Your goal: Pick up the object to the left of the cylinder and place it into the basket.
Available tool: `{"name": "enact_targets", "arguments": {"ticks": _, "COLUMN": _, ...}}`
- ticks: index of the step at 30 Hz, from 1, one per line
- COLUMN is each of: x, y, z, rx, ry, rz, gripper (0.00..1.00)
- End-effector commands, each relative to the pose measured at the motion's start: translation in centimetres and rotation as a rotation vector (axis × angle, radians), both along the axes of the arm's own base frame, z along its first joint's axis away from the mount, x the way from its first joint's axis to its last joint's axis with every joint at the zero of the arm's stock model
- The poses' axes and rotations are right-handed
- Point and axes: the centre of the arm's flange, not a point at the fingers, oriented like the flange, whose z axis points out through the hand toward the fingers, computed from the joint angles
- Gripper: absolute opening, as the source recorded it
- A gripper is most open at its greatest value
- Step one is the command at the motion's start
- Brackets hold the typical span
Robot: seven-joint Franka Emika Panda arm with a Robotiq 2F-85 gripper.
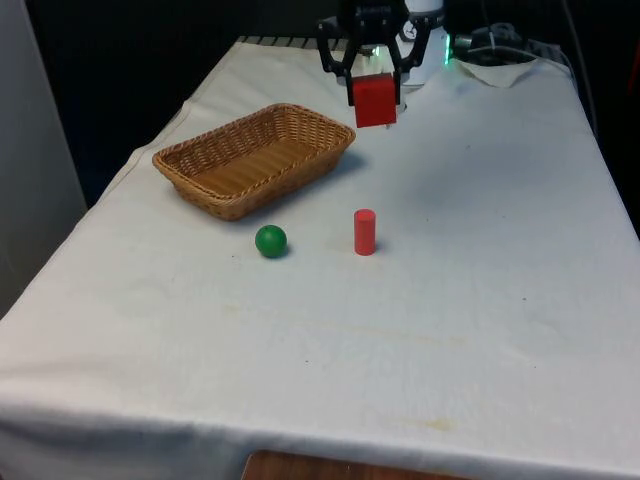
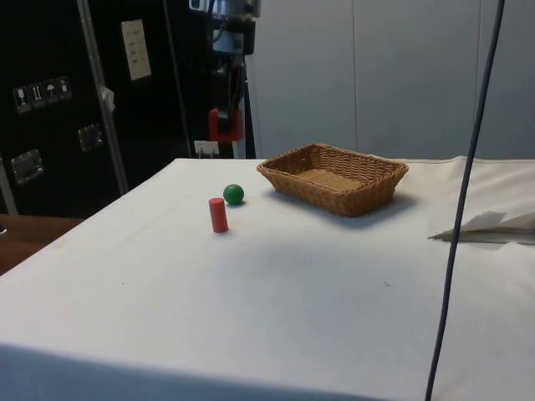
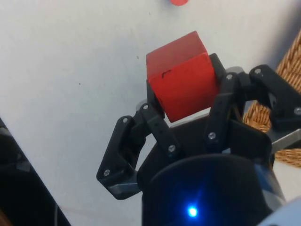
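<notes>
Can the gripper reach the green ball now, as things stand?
Probably not yet. The gripper is shut on a red cube, held high beside the basket. Nothing stands over the ball, but the fingers are full.

Red cylinder upright, green ball near, wicker basket beyond

The claw is matte black, built from two fingers of jointed link bars. Each link is pinned at its ends with small round silver fasteners, visible as pale dots along the bars. The links hinge on a broad black base block with grey metal plates at its outer corners. Behind the block sits a rounded black housing, glossy on its curved face.
</notes>
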Motion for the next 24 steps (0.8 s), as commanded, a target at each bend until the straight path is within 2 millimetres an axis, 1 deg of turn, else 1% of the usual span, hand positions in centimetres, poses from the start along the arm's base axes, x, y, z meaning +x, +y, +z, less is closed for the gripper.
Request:
{"name": "enact_targets", "arguments": {"ticks": 1, "x": -0.4, "y": -0.5, "z": 0.0, "rx": -0.007, "ry": 0.003, "rz": 0.000, "gripper": 0.03}}
{"name": "enact_targets", "arguments": {"ticks": 2, "x": -0.4, "y": -0.5, "z": -0.2, "rx": 0.002, "ry": 0.004, "rz": 0.000, "gripper": 0.03}}
{"name": "enact_targets", "arguments": {"ticks": 3, "x": -0.8, "y": -0.9, "z": -0.1, "rx": -0.005, "ry": 0.005, "rz": 0.001, "gripper": 0.03}}
{"name": "enact_targets", "arguments": {"ticks": 10, "x": -2.0, "y": -2.3, "z": -0.3, "rx": 0.001, "ry": 0.012, "rz": 0.011, "gripper": 0.03}}
{"name": "enact_targets", "arguments": {"ticks": 11, "x": -1.9, "y": -2.1, "z": -0.4, "rx": 0.011, "ry": 0.013, "rz": 0.011, "gripper": 0.03}}
{"name": "enact_targets", "arguments": {"ticks": 13, "x": -2.6, "y": -2.9, "z": -0.4, "rx": 0.001, "ry": 0.016, "rz": 0.016, "gripper": 0.03}}
{"name": "enact_targets", "arguments": {"ticks": 19, "x": -3.6, "y": -4.4, "z": -0.7, "rx": -0.004, "ry": 0.027, "rz": 0.030, "gripper": 0.03}}
{"name": "enact_targets", "arguments": {"ticks": 20, "x": -3.7, "y": -4.6, "z": -0.8, "rx": -0.005, "ry": 0.029, "rz": 0.031, "gripper": 0.03}}
{"name": "enact_targets", "arguments": {"ticks": 21, "x": -3.5, "y": -4.3, "z": -0.8, "rx": 0.005, "ry": 0.027, "rz": 0.030, "gripper": 0.03}}
{"name": "enact_targets", "arguments": {"ticks": 24, "x": -3.8, "y": -5.2, "z": -1.0, "rx": -0.013, "ry": 0.034, "rz": 0.037, "gripper": 0.03}}
